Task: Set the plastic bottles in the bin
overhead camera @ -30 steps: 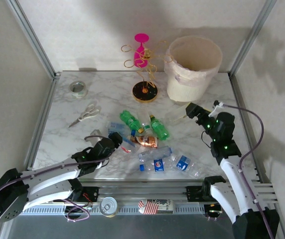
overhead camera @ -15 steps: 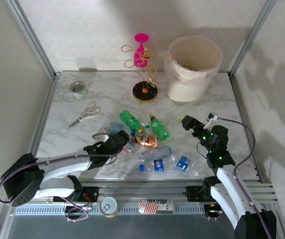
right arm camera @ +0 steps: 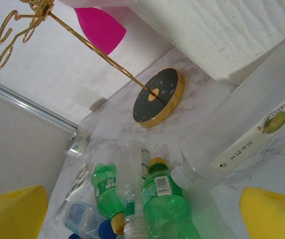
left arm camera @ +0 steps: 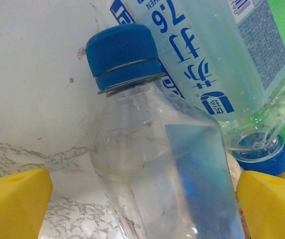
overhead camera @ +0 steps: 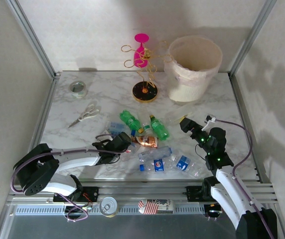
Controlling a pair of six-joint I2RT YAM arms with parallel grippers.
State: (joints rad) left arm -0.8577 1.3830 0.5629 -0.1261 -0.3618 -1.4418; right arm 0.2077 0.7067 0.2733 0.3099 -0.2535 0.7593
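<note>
The left gripper (overhead camera: 122, 141) sits deeper in than a second ago, at the 9 o'clock edge of the heap of small plastic bottles (overhead camera: 152, 144). Its yellow fingers (left arm camera: 14, 204) stand spread on either side of a clear blue-capped bottle (left arm camera: 152, 149) and are not yet squeezing it, so a grasp looks close.

The right gripper (overhead camera: 185, 123) is lower and nearer the heap than before, away from the large cream-white round bin (overhead camera: 205, 79) at the table's 1 o'clock. Its fingers (right arm camera: 271, 211) gape empty toward a frosted white-labelled bottle (right arm camera: 242, 134) at the bin's 7 o'clock. The heap lies well apart from the bin, so most of the job looks undone.
</note>
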